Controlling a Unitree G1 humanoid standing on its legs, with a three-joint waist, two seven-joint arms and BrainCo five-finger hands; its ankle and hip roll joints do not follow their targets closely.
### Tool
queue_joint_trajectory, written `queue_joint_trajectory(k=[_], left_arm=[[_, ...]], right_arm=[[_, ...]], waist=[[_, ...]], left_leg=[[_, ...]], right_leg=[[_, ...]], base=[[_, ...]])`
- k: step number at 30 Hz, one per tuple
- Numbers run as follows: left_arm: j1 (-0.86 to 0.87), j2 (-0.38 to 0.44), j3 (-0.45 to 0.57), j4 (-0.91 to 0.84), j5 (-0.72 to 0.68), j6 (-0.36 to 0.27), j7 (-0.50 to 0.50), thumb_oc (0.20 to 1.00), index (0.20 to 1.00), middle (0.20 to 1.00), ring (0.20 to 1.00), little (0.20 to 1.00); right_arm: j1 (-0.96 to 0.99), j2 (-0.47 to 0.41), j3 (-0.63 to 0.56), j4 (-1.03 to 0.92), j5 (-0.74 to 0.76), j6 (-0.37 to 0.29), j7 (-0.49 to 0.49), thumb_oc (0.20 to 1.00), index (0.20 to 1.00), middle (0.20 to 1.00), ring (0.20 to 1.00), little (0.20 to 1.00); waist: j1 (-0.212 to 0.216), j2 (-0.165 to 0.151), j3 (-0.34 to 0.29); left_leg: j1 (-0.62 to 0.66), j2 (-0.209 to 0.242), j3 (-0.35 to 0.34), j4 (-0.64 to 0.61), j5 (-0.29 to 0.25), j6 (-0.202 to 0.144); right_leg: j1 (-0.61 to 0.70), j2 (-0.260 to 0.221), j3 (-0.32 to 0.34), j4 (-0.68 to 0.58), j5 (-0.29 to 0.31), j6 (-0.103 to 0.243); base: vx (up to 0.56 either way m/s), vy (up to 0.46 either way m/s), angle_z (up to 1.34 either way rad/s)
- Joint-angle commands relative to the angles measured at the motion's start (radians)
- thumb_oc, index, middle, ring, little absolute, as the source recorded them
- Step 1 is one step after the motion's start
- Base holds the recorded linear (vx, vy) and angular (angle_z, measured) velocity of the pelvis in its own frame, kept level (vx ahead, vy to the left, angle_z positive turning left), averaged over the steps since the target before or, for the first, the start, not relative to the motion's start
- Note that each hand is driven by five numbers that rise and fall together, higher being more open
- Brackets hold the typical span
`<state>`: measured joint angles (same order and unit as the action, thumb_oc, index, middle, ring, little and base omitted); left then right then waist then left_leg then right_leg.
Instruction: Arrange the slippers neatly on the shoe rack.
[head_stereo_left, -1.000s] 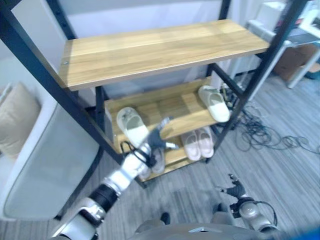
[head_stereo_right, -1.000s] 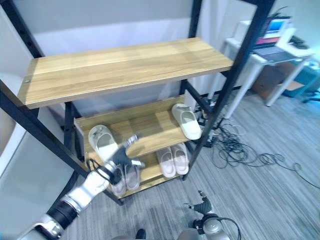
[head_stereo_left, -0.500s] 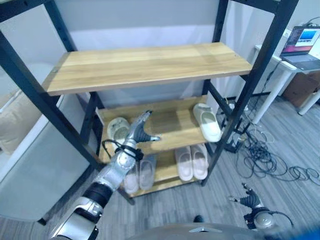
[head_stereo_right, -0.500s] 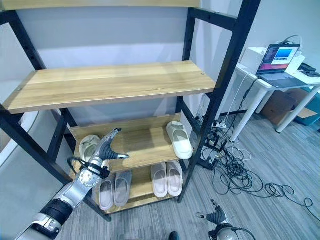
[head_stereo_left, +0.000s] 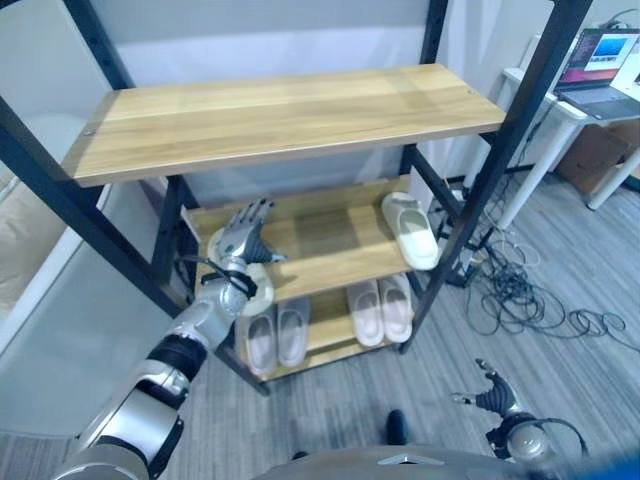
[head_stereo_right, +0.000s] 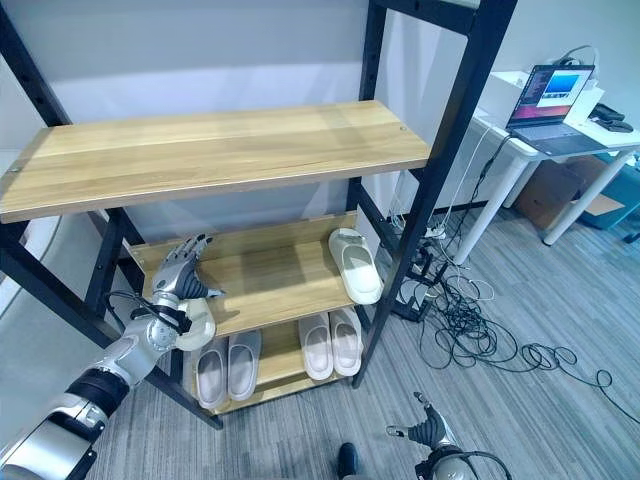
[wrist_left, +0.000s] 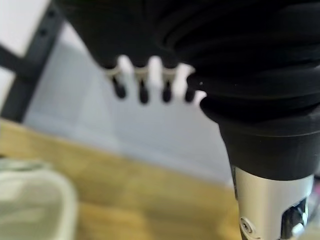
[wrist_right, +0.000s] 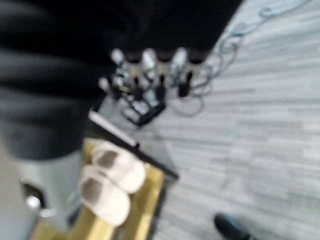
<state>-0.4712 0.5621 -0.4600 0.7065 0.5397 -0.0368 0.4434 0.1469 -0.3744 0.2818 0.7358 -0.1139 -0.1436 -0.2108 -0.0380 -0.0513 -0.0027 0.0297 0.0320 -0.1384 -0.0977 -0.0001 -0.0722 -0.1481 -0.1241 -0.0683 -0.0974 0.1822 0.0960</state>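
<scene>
The shoe rack has wooden shelves in a black frame. On its middle shelf a pale green slipper lies at the left end and its mate at the right end, far apart. My left hand is open with straight fingers, just above and behind the left slipper; I cannot tell whether it touches it. A grey pair and a white pair stand on the bottom shelf. My right hand hangs open low at the right, over the floor.
Black rack posts flank the shelves. Tangled cables lie on the grey floor right of the rack. A white table with a laptop stands at the far right. A pale cushioned seat sits at the left.
The camera has shifted. My left hand has moved left from the shelf's middle to above the left green slipper, fingers still straight. The right hand stays low.
</scene>
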Motion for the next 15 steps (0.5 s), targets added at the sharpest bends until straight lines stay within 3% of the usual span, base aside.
queue_joint_trajectory(k=[1, 7, 15], left_arm=[[-0.142, 0.004, 0.041, 0.025, 0.028, 0.026, 0.073, 1.000, 1.000, 1.000, 1.000, 1.000], [-0.335, 0.028, -0.026, 0.159, 0.028, 0.084, 0.122, 1.000, 1.000, 1.000, 1.000, 1.000], [-0.378, 0.063, -0.021, 0.167, 0.017, 0.096, 0.131, 1.000, 1.000, 1.000, 1.000, 1.000]], right_arm=[[-0.042, -0.081, 0.002, -0.092, -0.027, -0.031, -0.020, 1.000, 1.000, 1.000, 1.000, 1.000], [-0.086, -0.083, 0.025, -0.072, 0.000, -0.032, -0.048, 1.000, 1.000, 1.000, 1.000, 1.000], [-0.104, -0.066, 0.041, -0.091, 0.018, -0.038, -0.050, 1.000, 1.000, 1.000, 1.000, 1.000]], waist=[[-0.005, 0.055, 0.077], [-0.003, 0.038, 0.118], [0.007, 0.021, 0.146]], left_leg=[[-0.141, -0.005, 0.034, 0.010, 0.030, 0.020], [-0.201, -0.005, 0.032, 0.010, 0.046, 0.020], [-0.211, -0.007, 0.029, 0.010, 0.049, 0.021]], right_leg=[[0.073, 0.008, -0.012, 0.018, -0.152, 0.050], [0.016, 0.012, -0.009, 0.016, -0.133, 0.054], [0.005, 0.013, -0.012, 0.019, -0.132, 0.055]], base=[[-0.10, -0.004, -0.06], [-0.05, -0.001, -0.04], [0.00, 0.000, 0.00]])
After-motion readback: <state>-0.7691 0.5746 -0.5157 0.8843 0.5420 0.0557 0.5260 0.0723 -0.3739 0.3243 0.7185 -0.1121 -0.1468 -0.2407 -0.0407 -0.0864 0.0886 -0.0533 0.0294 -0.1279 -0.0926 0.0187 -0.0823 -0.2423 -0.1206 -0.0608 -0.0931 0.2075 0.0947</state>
